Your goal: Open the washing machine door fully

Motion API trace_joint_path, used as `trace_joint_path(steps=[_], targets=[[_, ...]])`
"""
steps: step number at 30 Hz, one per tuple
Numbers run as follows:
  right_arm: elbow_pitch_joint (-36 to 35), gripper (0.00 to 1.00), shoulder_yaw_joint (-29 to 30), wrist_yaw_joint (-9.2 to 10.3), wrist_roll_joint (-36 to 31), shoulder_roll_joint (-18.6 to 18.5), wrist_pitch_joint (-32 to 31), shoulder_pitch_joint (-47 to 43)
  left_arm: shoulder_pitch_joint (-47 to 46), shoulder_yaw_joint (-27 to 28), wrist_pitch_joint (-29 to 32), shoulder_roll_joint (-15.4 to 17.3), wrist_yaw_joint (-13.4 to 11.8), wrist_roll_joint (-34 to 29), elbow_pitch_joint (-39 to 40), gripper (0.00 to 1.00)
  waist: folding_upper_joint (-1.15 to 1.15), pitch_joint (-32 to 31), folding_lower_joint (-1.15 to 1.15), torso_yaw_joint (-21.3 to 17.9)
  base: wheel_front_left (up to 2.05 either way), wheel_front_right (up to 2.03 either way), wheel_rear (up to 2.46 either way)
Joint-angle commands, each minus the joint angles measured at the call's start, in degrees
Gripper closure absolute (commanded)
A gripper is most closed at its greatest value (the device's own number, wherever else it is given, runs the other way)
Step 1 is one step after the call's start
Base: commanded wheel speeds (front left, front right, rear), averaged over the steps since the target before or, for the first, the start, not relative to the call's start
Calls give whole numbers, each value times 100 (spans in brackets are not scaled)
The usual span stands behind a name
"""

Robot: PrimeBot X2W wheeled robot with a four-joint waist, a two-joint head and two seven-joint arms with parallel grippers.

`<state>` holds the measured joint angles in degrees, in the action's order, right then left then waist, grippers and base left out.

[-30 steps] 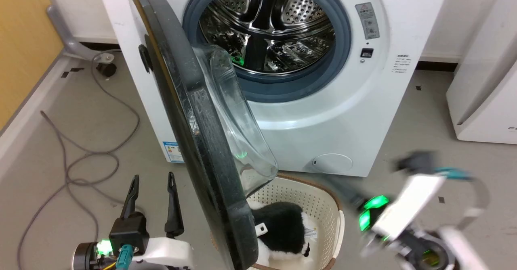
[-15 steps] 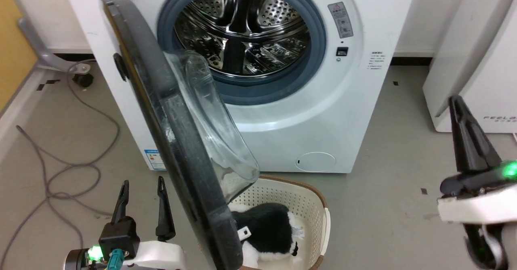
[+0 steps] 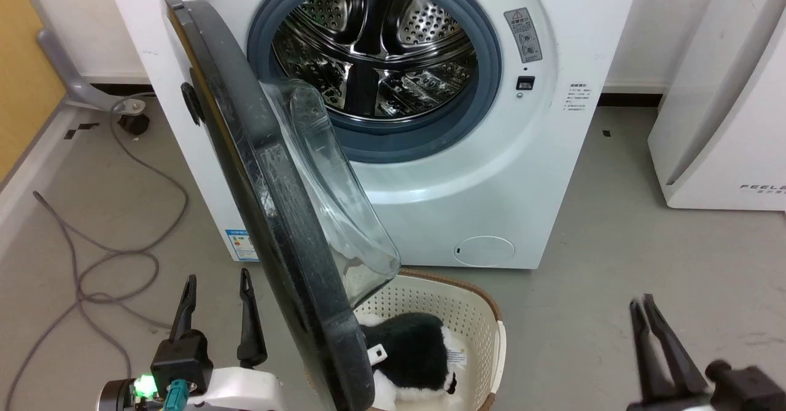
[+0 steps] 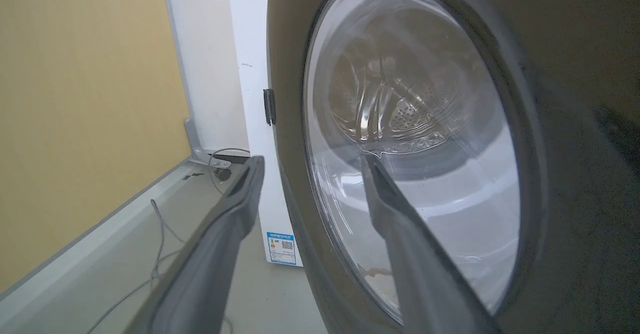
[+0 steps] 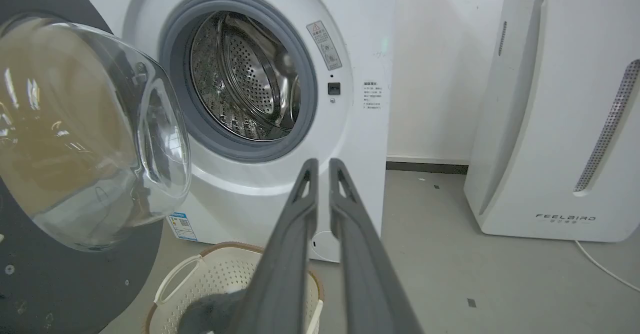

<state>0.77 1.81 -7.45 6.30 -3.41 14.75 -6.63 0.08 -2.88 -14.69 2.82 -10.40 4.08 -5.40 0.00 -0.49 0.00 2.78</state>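
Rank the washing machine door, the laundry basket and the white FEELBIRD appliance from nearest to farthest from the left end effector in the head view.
1. washing machine door, just right of the left end effector.
2. laundry basket, beyond the door, further right.
3. white FEELBIRD appliance, far right.

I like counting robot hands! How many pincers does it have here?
2. The left pincer is at the lower left, open, beside the washing machine door. The right pincer is at the lower right, slightly open.

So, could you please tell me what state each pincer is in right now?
Left pincer: open, empty.
Right pincer: slightly open, empty.
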Motion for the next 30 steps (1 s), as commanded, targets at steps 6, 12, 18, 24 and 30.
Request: trace_joint_path(steps=[6, 12, 18, 24, 30], targets=[[237, 0, 92, -3, 57, 49, 24, -83, 74, -6, -30, 6, 14, -87, -22, 0, 0, -33, 0, 29, 0, 0, 0], [268, 0, 121, -3, 90, 52, 24, -90, 72, 134, -30, 6, -29, -86, 17, 100, 0, -72, 0, 32, 0, 0, 0], [237, 0, 177, -3, 79, 52, 25, -105, -250, 484, -30, 115, 22, -164, 884, 100, 0, -86, 0, 51, 0, 0, 0], [247, 0, 117, -3, 87, 53, 25, -134, -590, 44, -30, 143, 326, -387, 2325, 100, 0, -119, 0, 50, 0, 0, 0], [275, 0, 80, -3, 114, 53, 25, -170, -654, -926, -30, 94, 560, -539, 3194, 100, 0, -170, 0, 54, 0, 0, 0]])
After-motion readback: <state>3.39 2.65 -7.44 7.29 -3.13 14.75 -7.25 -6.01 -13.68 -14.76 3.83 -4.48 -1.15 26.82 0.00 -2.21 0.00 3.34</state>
